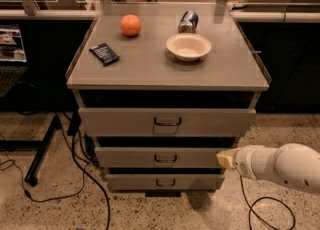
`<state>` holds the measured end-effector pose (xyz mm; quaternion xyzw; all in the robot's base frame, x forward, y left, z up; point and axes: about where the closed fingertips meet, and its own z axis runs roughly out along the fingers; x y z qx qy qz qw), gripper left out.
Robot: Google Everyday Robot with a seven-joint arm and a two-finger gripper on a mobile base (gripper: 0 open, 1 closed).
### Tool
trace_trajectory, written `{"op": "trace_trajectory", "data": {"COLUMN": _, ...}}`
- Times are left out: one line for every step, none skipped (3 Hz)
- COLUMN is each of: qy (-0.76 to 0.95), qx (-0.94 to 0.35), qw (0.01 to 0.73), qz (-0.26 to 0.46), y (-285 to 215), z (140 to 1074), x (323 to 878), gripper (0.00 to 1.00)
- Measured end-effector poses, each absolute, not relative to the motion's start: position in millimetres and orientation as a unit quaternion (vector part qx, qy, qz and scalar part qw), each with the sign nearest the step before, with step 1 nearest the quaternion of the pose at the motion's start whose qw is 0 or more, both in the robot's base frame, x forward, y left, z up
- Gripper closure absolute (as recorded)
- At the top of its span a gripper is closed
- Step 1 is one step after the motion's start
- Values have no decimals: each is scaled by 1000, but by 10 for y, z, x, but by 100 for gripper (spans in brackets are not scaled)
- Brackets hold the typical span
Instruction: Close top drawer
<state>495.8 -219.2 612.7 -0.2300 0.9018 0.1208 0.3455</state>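
The top drawer (167,122) is the wide grey front under the cabinet top, with a small dark loop handle (167,122) at its centre. It stands a little proud of the cabinet, with a dark gap above it. My gripper (226,159) is at the lower right, on the end of my white arm (280,166). Its tip sits near the top drawer's right end, apart from the top drawer.
On the cabinet top (165,59) lie an orange (130,25), a dark packet (104,54), a white bowl (188,46) and a can (188,21). A bottom drawer (165,181) sits below. Cables (75,174) and a stand leg (42,149) lie on the floor at left.
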Motion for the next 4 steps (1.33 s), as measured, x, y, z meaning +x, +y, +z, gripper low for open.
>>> {"op": "trace_trajectory", "data": {"qy": 902, "qx": -230, "qw": 345, "qz": 121, "y": -2189, "z": 6128, "x": 4960, "gripper": 35}}
{"op": "trace_trajectory", "data": {"qy": 902, "qx": -230, "qw": 345, "qz": 121, "y": -2189, "z": 6128, "x": 4960, "gripper": 12}}
{"op": "trace_trajectory", "data": {"qy": 902, "qx": -230, "qw": 345, "qz": 121, "y": -2189, "z": 6128, "x": 4960, "gripper": 0}}
{"op": "trace_trajectory", "data": {"qy": 902, "qx": -230, "qw": 345, "qz": 121, "y": -2189, "z": 6128, "x": 4960, "gripper": 0}}
